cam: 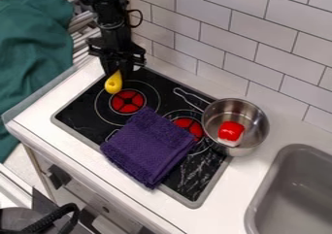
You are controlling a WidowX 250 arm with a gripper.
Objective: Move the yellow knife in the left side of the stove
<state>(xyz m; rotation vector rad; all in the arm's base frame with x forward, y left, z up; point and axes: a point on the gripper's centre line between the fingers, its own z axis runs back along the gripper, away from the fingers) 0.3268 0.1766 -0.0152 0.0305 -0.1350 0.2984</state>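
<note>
At the back left corner of the stove, the black gripper (114,71) hangs low over the black cooktop (83,112). It is shut on the yellow knife (113,83), a teardrop-shaped yellow piece whose narrow end points up between the fingers. The knife's wide rounded end hangs toward the camera, just up and left of the left red burner (127,101). Whether this end touches the stove, I cannot tell. Any blade is hidden.
A folded purple towel (149,146) covers the stove's front middle. A steel pot (250,145) holding a red and white object (231,132) overlaps the right edge. Tiled wall (227,36) stands behind; a grey sink (291,194) is at right.
</note>
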